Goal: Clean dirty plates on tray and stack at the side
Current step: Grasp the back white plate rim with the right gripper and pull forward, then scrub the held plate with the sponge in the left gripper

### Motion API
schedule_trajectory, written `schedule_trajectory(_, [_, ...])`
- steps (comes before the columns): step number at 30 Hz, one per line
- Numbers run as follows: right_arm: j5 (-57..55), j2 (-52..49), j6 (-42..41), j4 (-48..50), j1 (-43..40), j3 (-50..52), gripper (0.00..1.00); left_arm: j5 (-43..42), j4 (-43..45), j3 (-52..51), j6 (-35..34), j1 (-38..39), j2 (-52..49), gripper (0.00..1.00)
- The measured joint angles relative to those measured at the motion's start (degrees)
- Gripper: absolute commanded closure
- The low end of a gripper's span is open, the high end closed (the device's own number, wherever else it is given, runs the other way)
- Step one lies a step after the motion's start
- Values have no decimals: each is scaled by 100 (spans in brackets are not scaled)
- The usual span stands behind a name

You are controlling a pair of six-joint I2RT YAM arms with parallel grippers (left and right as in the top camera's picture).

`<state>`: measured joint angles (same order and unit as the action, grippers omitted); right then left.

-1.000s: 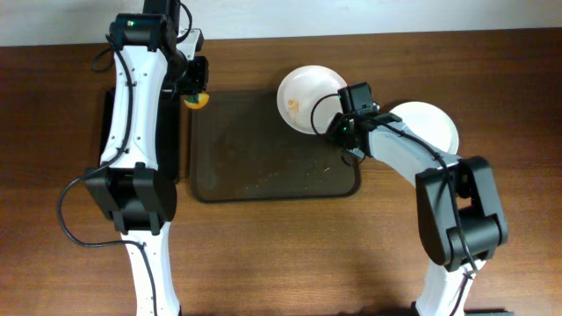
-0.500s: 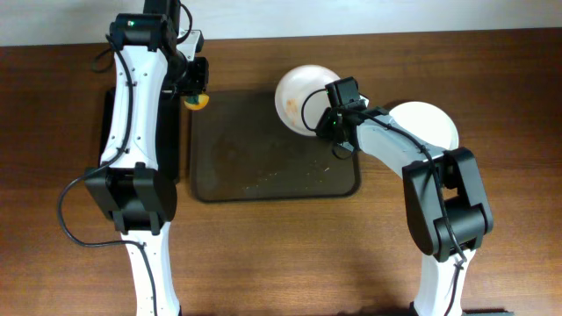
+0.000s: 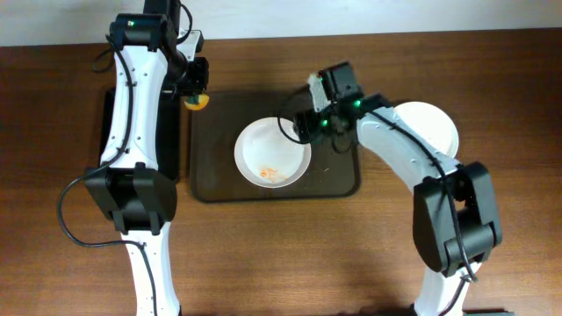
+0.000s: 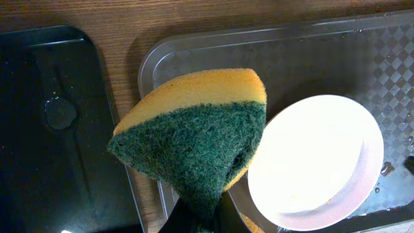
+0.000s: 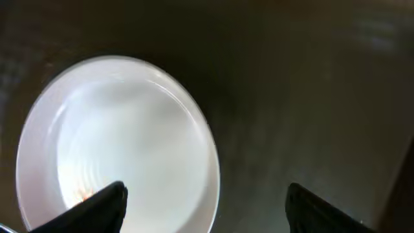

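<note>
Since a second ago the dirty plate (image 3: 273, 152) has gone from tilted in my right gripper (image 3: 297, 128) over the tray's far right corner to lying flat near the middle of the tray (image 3: 338, 182). My left arm has not shifted.

Surface: brown wood-grain table (image 3: 263, 254), with a pale strip (image 3: 369, 17) along its far edge. The tray is dark and glossy. A black tray (image 3: 108, 123) lies just beside its left end, mostly under my left arm. A second plate (image 3: 436, 123), white, sits on the table by the tray's right end, partly hidden by my right arm.

Grippers: the right gripper is spread wide and holds nothing. In the wrist view its fingers (image 5: 103, 204) stand far apart, with the plate's rim and bare tray between them. The left gripper (image 4: 200, 220) is clamped on a yellow-and-green sponge (image 4: 194, 129) over the tray's far left corner.

View differences:
- Overhead: an orange smear (image 3: 268, 171) on the plate and pale specks (image 3: 325, 167) on the tray.
- Left wrist: the plate is washed out by glare, but the tray's checkered texture and water droplets (image 4: 388, 169) show.
- Right wrist: blurred, with only a trace of orange by the left finger.
</note>
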<state>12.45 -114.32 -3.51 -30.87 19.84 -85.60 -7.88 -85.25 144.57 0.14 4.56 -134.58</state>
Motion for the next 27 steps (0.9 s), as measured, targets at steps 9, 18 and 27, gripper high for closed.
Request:
schedule_trajectory(9, [254,-1097,1399,1121,234,-205,38,2,76,0,0,0,0,100])
schedule_trajectory(18, [48,-1163,-1379,-238,258,-481,96,2,74,0,0,0,0,99])
schedule_trajectory(27, [-531,-1132,-3447,-105,188,-629,55,0,-37,-17,0,382,-693,100])
